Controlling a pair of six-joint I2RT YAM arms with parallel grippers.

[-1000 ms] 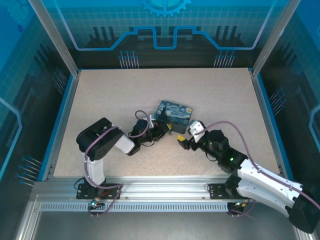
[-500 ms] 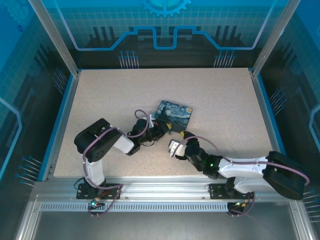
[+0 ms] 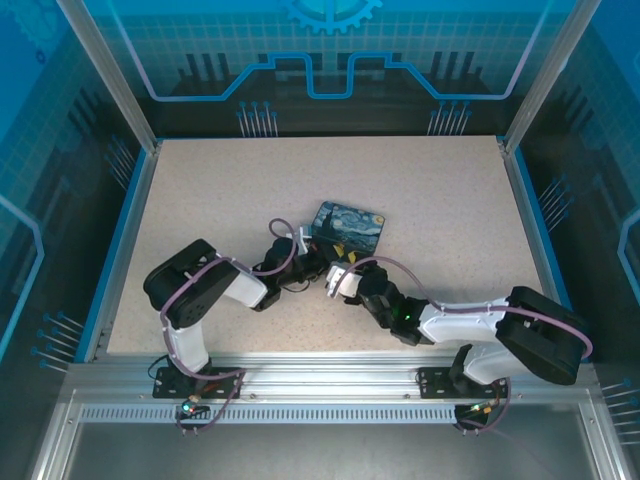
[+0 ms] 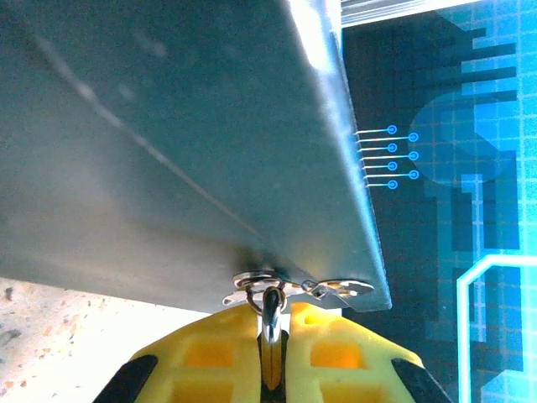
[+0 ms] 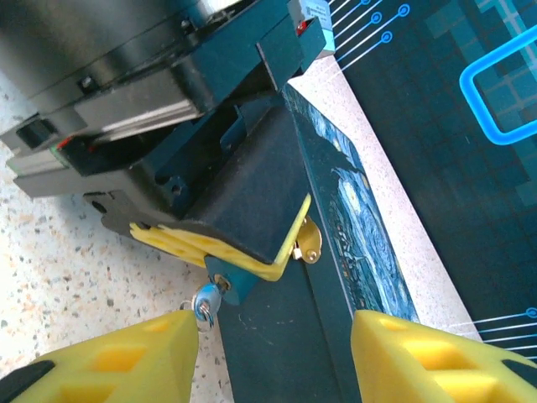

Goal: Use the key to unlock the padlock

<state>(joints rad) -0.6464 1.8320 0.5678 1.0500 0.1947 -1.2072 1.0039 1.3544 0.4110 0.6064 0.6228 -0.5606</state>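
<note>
The left gripper point(image 4: 270, 312) lies low over the table point(image 3: 220, 190), its yellow fingers point(image 4: 210, 353) pressed together on a thin dark and silvery thing that pokes up between them; seen from the right wrist, what they pinch is a small bluish block that I take for the padlock point(image 5: 241, 285), held just beside the dark side wall of the tin point(image 5: 361, 227); whether it touches that wall I cannot tell. A little silvery piece point(image 5: 204, 305) sticks out of the padlock's near end; it is the key. In the left wrist view thin silvery loops point(image 4: 254, 282) lie just past the fingertips, at the tin's lower edge.

To the right, the right gripper point(image 5: 273, 329) faces the padlock with its fingers spread wide and nothing between them; the padlock sits in front of the gap, nearer the left-hand finger. Further right runs the tin's printed lid, with a small gold latch point(image 5: 310, 244) on its edge.

As I judge it, only the first part is done: the padlock is gripped and offered up to the other arm. Left to do is taking hold of the key, already in the padlock, with the right gripper and turning it until the shackle springs free; I see no sign that the lock is open yet.
</note>
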